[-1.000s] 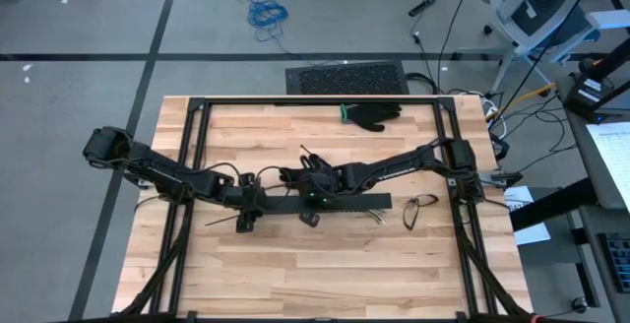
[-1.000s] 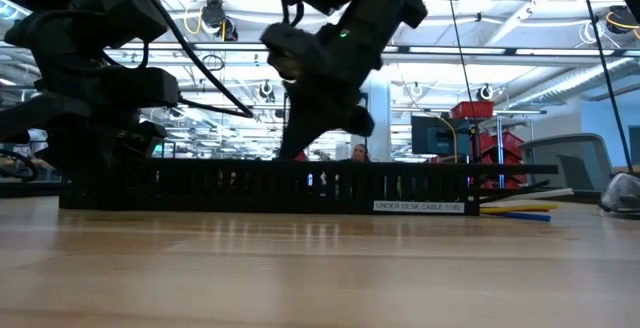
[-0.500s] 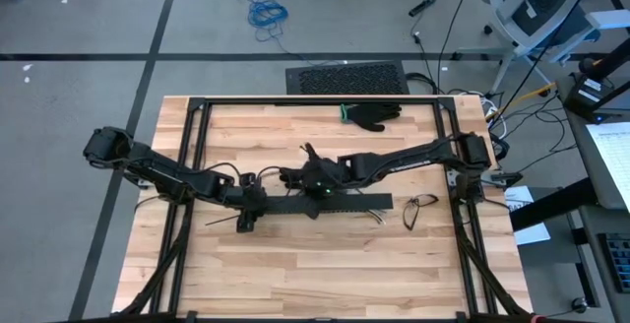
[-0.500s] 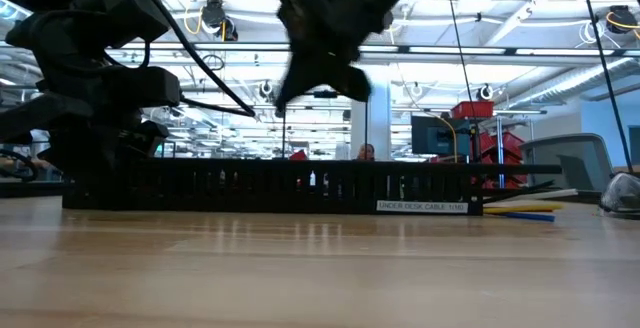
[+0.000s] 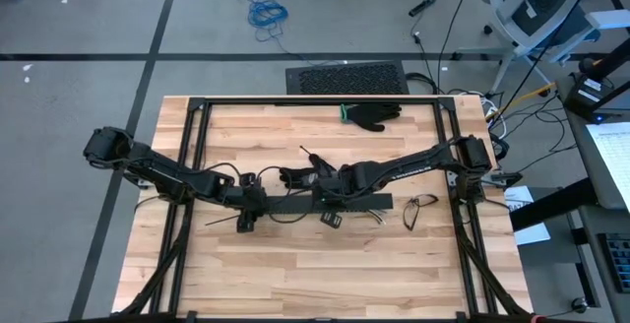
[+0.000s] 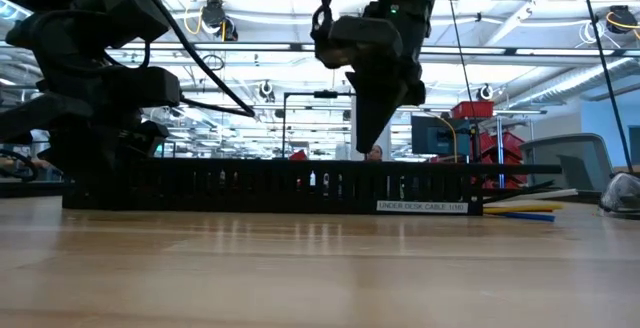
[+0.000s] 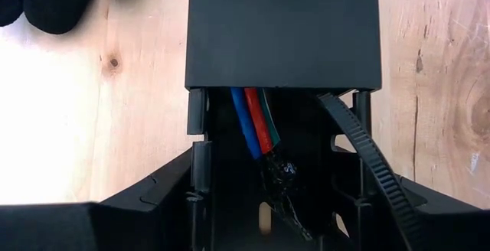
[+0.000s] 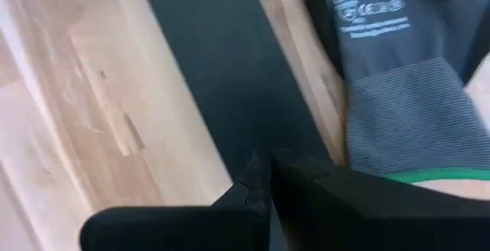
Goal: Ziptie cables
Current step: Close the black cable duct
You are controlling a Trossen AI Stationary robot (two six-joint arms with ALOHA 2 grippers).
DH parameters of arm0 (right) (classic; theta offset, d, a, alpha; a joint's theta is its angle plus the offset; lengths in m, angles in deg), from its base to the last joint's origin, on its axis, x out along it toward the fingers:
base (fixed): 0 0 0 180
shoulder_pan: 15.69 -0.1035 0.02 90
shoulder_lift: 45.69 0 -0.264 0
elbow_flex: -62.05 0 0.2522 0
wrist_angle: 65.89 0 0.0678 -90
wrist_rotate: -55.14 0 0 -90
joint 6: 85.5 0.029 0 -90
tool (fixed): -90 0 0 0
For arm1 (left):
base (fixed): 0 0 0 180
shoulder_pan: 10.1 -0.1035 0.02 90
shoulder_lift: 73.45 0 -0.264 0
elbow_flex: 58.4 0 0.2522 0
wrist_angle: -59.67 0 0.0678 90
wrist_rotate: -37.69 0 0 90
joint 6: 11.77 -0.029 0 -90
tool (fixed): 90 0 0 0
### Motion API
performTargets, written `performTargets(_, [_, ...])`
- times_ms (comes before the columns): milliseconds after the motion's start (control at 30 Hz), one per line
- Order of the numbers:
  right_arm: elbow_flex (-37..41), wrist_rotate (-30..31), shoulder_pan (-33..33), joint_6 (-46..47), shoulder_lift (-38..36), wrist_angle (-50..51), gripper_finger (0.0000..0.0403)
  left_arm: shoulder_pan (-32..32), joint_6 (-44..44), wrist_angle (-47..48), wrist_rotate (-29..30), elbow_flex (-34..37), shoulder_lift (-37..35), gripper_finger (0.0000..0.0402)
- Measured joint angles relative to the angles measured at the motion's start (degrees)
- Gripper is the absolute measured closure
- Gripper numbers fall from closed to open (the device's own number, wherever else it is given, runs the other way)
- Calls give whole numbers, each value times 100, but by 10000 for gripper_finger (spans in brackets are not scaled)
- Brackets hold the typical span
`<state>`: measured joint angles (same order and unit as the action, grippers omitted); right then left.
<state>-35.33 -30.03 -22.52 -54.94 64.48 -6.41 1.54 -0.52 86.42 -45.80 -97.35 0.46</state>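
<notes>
Wood table (image 5: 295,274) with black frame rails, both arms reaching to its middle. Long black slotted channel (image 5: 335,203) lies left-right across the centre; in the low view it runs as a low dark wall (image 6: 270,186) with a white label near its right end. Black glove (image 5: 374,115) with a green cuff sits at the far edge, well apart from the channel; the right wrist view shows grey knit fabric with a green band (image 8: 406,121) beside the channel's dark surface.

Left arm comes in from the left; left gripper (image 5: 251,203) is at the channel's left end, down at table level, jaws set fairly wide, straddling that end. Left wrist view: channel end (image 7: 283,29) sits between the dark fingers (image 7: 153,197). Whether the fingers press the channel walls, cannot tell.

Right arm comes in from the right; right gripper (image 5: 328,205) is over the channel's middle, pointing down at it in the low view (image 6: 368,128), fingers closed together, nothing seen between them.

Cables (image 7: 256,125): blue, red and green strands emerge from the channel's left end between the left fingers, tips wrapped in something dark. Further yellow and blue ends (image 6: 520,211) poke out at the channel's right end, on the table. Ribbed black ziptie strap (image 7: 367,159) runs diagonally just beside the coloured strands. Pair of glasses lies on the table right of the channel.
</notes>
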Motion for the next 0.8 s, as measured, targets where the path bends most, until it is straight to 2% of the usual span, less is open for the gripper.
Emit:
performTargets(233, [-34,123,69,-227,446,-211,403,0,16,20,-7,-2,0,144])
performTargets(433, [-48,-8,120,-306,800,-1275,403,0,25,26,-9,-4,0,144])
performTargets(633, [-17,-118,254,-97,857,-2083,403,0,27,20,-11,-4,0,144])
performTargets(800, [37,-83,300,-98,516,-2355,403,0,-304,-14,-11,-4,0,144])
